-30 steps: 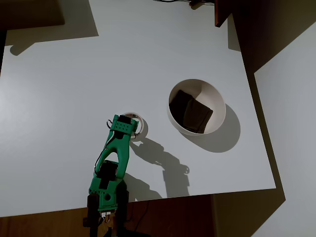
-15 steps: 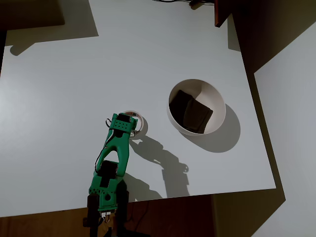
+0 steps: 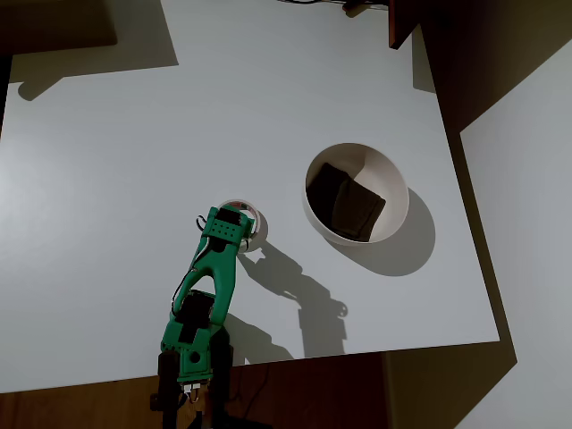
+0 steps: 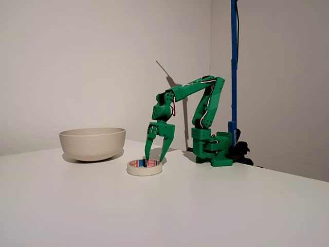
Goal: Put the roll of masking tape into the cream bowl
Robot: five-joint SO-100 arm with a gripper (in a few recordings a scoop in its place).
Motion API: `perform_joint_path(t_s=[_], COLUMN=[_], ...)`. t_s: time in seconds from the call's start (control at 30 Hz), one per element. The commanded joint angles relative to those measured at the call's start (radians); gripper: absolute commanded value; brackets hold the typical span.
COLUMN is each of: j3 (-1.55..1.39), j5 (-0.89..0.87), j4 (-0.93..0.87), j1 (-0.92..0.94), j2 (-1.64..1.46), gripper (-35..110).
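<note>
In the fixed view, the bowl [image 4: 92, 142] sits left of centre on the table [image 4: 216, 206], still without the tape; the tape [image 4: 145, 166] lies flat at centre, near the bowl but apart from it; nothing is lifted yet, so grasp, carry and drop remain; the gripper [image 4: 154, 157] points straight down, fingers spread, tips reaching into or astride the ring; the green arm [image 4: 193, 90] arches from its base at right.

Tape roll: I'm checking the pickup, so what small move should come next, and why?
Probably close the tool. In the fixed view its open fingers reach down at the tape roll, which lies flat on the table, one tip seemingly in the hole. The bowl stands apart, so grip before lifting.
</note>
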State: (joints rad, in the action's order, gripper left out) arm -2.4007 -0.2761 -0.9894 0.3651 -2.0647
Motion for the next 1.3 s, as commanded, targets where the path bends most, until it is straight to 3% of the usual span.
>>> perform_joint_path(t_s=[0.0,0.73,1.27], j3=[0.02,0.02,0.021], j5=[-0.012,-0.023,-0.015], j4=[-0.012,-0.034,0.011], j1=[0.014,0.008,-0.075], j2=[-0.054,0.028,0.117], gripper=[16,17,8])
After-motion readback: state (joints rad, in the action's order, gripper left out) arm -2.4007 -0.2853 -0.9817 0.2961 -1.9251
